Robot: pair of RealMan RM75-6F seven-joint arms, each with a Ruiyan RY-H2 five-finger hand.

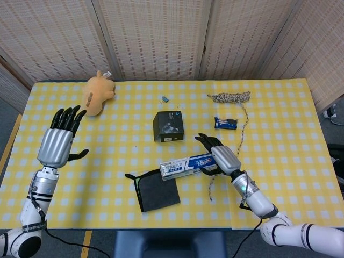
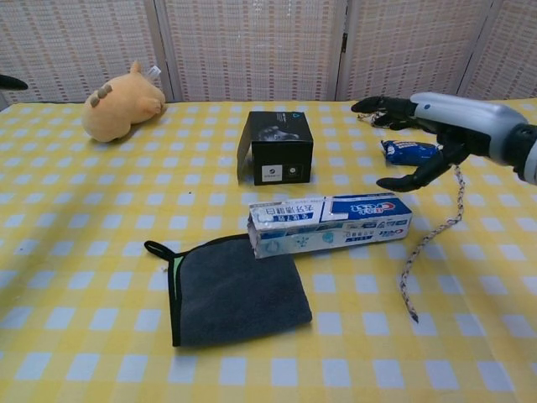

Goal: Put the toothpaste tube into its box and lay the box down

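Note:
The white-and-blue toothpaste box (image 1: 188, 164) (image 2: 329, 223) lies flat on the yellow checked table, its left end resting on the edge of a dark grey cloth (image 2: 233, 287). The tube itself is not visible. My right hand (image 1: 219, 154) (image 2: 428, 126) hovers open above and to the right of the box, fingers spread, apart from it. Far to the left, my left hand (image 1: 58, 141) is raised, open and holding nothing; in the chest view only a fingertip (image 2: 10, 81) shows at the left edge.
A black box (image 1: 167, 126) (image 2: 278, 149) stands behind the toothpaste box. A plush toy (image 1: 98, 92) lies at the back left, a coiled rope (image 1: 231, 97) trails down the right side, and a blue snack pack (image 1: 226, 123) (image 2: 409, 152) sits near my right hand.

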